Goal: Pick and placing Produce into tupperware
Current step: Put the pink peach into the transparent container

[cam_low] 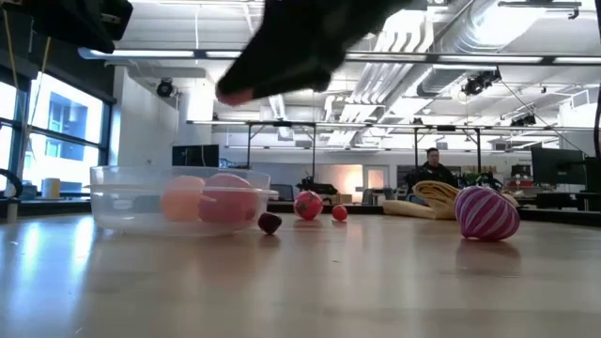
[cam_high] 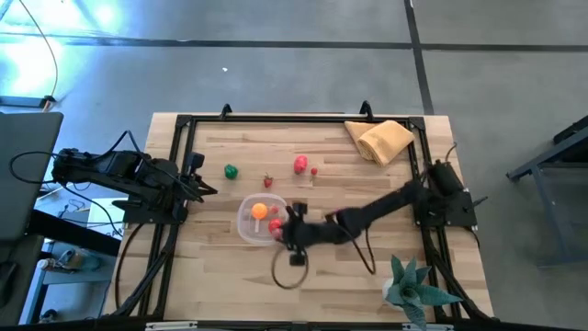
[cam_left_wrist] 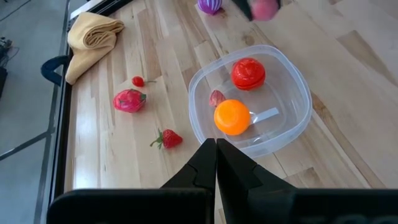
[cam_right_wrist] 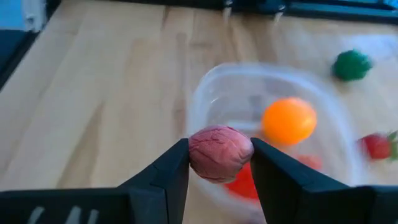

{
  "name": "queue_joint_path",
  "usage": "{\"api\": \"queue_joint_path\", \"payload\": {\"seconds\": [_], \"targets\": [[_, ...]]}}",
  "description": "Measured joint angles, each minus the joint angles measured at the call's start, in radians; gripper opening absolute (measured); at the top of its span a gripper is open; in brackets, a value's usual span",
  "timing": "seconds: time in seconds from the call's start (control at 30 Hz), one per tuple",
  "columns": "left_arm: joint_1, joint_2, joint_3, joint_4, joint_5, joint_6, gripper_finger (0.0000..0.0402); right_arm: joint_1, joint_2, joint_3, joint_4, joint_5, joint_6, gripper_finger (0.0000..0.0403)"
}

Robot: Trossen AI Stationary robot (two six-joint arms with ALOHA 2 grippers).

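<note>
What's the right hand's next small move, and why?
Probably carry a little farther over the tupperware, then open. The right hand is shut on a pink piece near the container's rim, not clearly over its middle. An orange ball and a red piece already lie inside.

One rounded rectangular clear plastic tupperware [cam_left_wrist: 292, 118] holds three toy produce pieces; outside it lie five more, one folded tan cloth [cam_high: 384, 140] and one teal spiky plant [cam_high: 415, 289].
</note>
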Motion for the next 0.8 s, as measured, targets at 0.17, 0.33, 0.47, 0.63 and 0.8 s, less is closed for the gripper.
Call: {"api": "queue_joint_path", "payload": {"seconds": [0.17, 0.33, 0.47, 0.63, 0.8], "targets": [[0.000, 0.000, 0.000, 0.001, 0.000, 0.000, 0.0003, -0.119, -0.002, 0.137, -0.133, -0.081, -0.062, 0.0142], [0.000, 0.000, 0.000, 0.000, 0.000, 0.000, 0.0003, -0.221, 0.021, 0.165, -0.153, -0.193, -0.053, 0.0142], [0.000, 0.000, 0.000, 0.000, 0.000, 0.000, 0.0003, -0.266, 0.085, 0.163, -0.162, -0.239, -0.037, 0.0142], [0.000, 0.000, 0.000, 0.000, 0.000, 0.000, 0.0003, -0.293, 0.144, 0.163, -0.139, -0.279, -0.026, 0.0142], [0.000, 0.000, 0.000, 0.000, 0.000, 0.000, 0.0003, -0.294, 0.174, 0.163, -0.129, -0.282, -0.029, 0.0142]]}}
